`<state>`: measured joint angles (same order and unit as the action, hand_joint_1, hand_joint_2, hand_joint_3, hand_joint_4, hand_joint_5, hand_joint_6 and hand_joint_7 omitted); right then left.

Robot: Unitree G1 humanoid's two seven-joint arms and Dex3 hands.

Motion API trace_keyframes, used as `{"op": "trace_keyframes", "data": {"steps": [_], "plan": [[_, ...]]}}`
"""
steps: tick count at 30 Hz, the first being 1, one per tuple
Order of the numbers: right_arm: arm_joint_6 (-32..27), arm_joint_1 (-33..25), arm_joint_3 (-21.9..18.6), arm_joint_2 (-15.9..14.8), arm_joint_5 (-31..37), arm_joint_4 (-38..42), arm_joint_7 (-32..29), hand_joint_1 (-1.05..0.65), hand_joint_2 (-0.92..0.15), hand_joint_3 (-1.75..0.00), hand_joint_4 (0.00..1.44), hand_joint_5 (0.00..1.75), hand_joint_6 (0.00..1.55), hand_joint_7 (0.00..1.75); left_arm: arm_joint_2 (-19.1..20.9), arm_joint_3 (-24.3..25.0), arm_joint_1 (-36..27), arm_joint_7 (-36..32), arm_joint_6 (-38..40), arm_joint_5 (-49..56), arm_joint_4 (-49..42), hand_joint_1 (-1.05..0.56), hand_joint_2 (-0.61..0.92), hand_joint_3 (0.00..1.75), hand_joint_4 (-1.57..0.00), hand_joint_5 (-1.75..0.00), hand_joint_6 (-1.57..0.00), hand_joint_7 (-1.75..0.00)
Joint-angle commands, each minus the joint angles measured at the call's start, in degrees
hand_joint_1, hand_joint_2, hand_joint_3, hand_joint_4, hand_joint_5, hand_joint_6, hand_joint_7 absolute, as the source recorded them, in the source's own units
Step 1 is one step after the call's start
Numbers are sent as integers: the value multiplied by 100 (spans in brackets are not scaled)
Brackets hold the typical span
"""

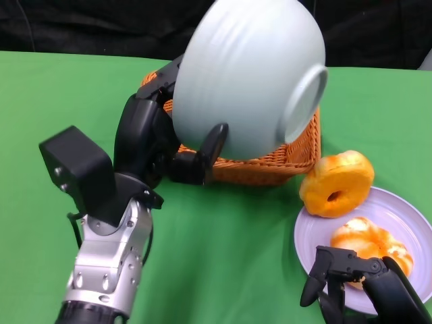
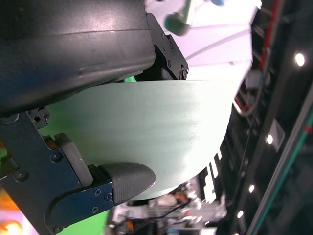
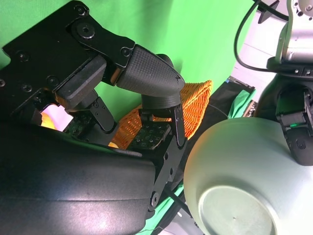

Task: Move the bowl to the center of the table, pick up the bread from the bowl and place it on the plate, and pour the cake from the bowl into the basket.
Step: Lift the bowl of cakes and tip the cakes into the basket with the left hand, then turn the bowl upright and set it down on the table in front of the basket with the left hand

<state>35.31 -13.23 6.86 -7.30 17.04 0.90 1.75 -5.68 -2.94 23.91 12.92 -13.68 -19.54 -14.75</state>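
My left hand (image 1: pixel 158 135) grips the pale green bowl (image 1: pixel 250 74), fingers clamped on its wall, thumb pressed on the outside. Bowl is lifted and tipped hard, foot ring facing up and right, mouth turned down over the orange wicker basket (image 1: pixel 283 158) at the back of the green table (image 1: pixel 216 256). Can't see inside bowl or basket, so can't tell where the cake is. My right hand (image 1: pixel 358 283) is low at the near right, fingers closed, holding nothing, over the near edge of the lilac plate (image 1: pixel 405 212). One bread (image 1: pixel 370 244) lies on the plate just beyond those fingers; a second ring-shaped bread (image 1: pixel 336 183) leans on the plate's far-left rim, beside the basket.
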Motion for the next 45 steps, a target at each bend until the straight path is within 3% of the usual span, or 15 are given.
{"op": "trace_keyframes", "data": {"steps": [1, 12, 20, 29, 38, 45], "plan": [[54, 2, -11, -105, -55, 64, -21, -85, -47, -140, 108, 175, 89, 149, -186, 268, 255, -48, 310, -274, -37, -21, 24, 169, -111, -175, -89, -175], [133, -11, 4, -143, -41, 120, -19, -85, -47, -139, 109, 175, 89, 151, -827, 1070, 631, -120, 967, -976, -658, -16, 25, 174, -111, -175, -90, -175], [133, -31, 25, -144, -36, 116, -22, -85, -47, -139, 109, 175, 89, 152, -983, 1467, 903, -234, 1410, -1279, -1056, -18, 27, 174, -111, -175, -90, -175], [94, -35, 30, -143, -14, 67, -26, -86, -48, -139, 109, 175, 88, 152, -1117, 1835, 1058, -562, 1873, -1552, -1401, -18, 41, 164, -108, -175, -88, -175], [107, -30, 31, -137, -29, 66, -28, -86, -47, -139, 109, 175, 89, 152, -1240, 2192, 1172, -734, 2195, -2093, -1627, -22, 27, 175, -109, -175, -87, -175], [128, -19, 22, -139, -40, 103, -36, -85, -47, -139, 109, 175, 89, 152, -1272, 2306, 1205, -616, 2203, -2434, -1717, -26, 27, 175, -111, -175, -88, -175]]}}
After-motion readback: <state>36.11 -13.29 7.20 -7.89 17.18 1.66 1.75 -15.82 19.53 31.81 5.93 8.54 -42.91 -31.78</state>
